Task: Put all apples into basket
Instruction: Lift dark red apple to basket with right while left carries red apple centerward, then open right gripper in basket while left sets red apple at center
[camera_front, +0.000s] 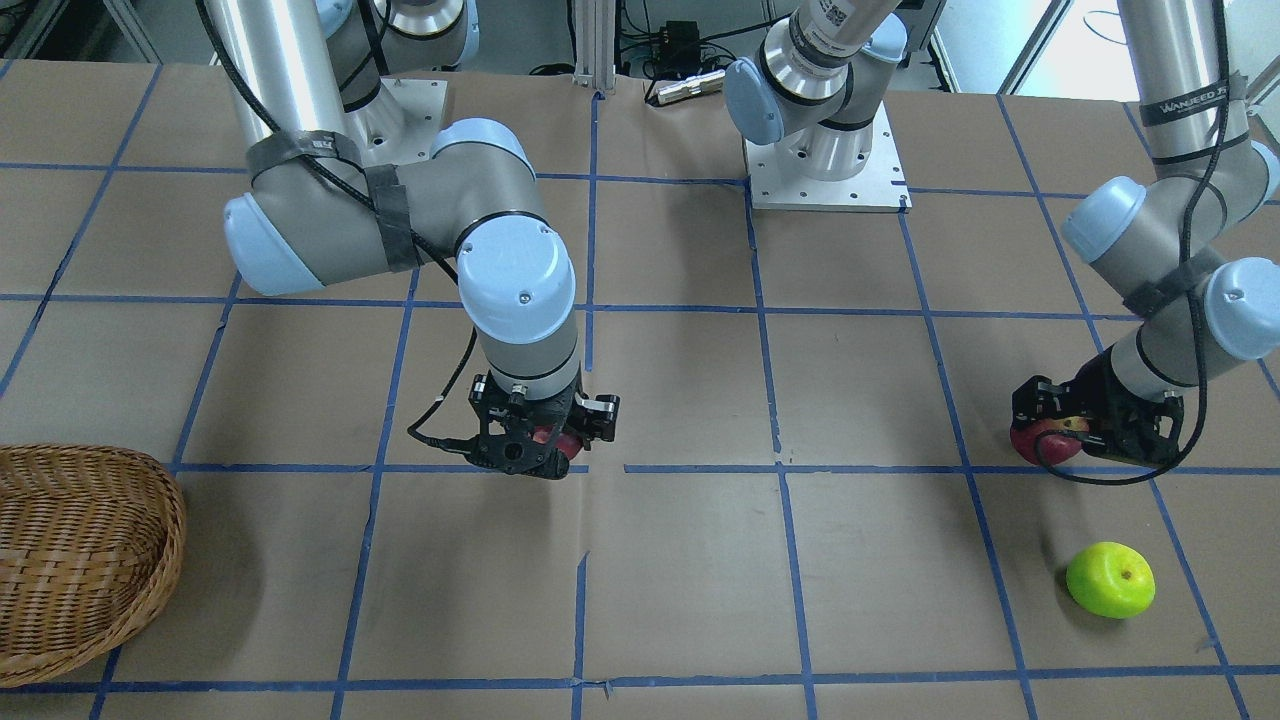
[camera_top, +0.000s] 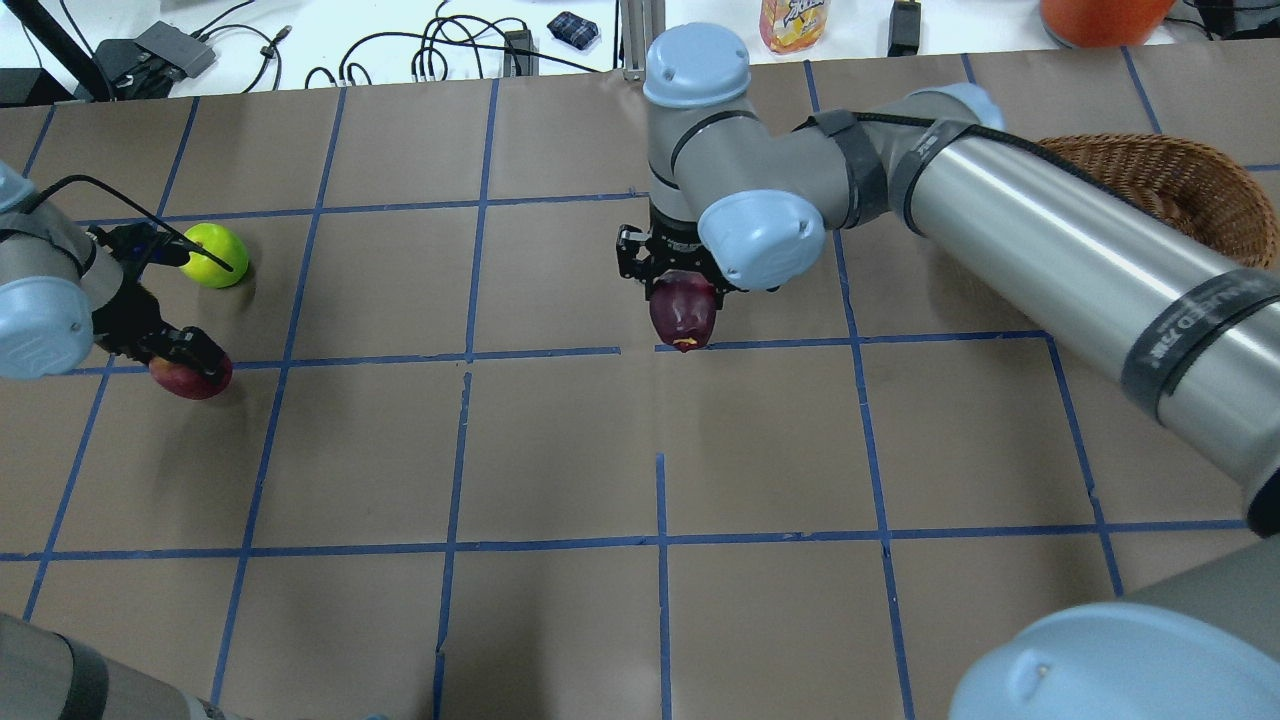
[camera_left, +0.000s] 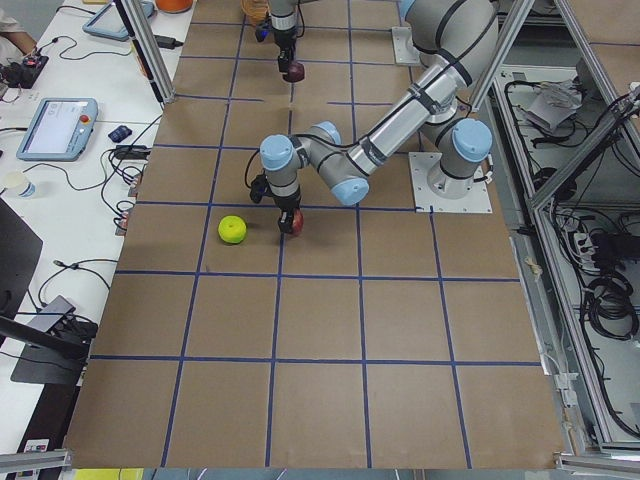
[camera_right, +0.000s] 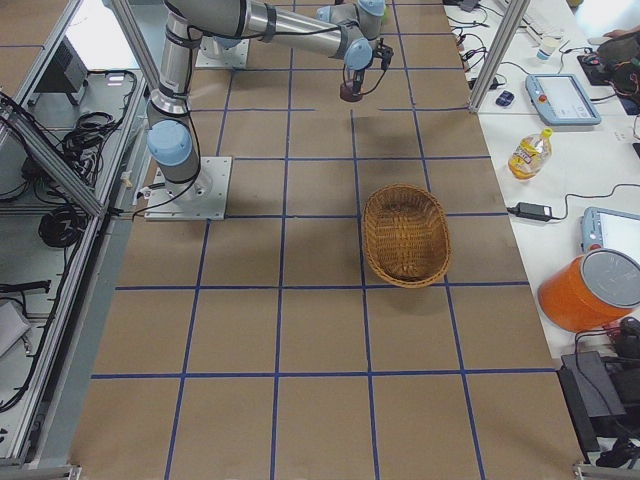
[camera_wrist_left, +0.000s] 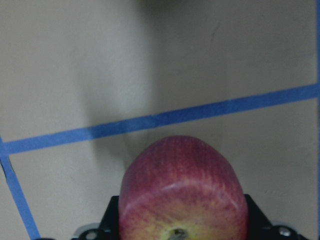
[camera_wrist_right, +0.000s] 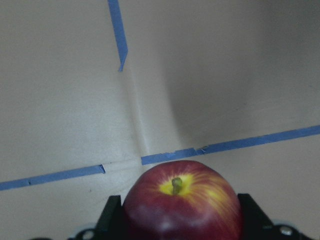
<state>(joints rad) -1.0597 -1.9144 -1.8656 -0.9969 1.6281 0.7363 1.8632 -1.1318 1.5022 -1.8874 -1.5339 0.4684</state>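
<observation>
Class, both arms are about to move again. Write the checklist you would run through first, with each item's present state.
1. Right gripper shut on red apple: ok.
2. That apple lifted off table: ok.
3. Left gripper shut on second red apple: ok.
4. Second red apple lifted: cannot tell.
5. Basket empty, room for apples: ok.
6. Green apple loose on table, apart from left gripper: ok.

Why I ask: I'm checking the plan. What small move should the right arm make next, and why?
Probably swing the right pincer toward the basket. It is shut on a red apple that seems lifted off the table, and the basket lies empty on that arm's side. The left pincer grips the other red apple.
</observation>
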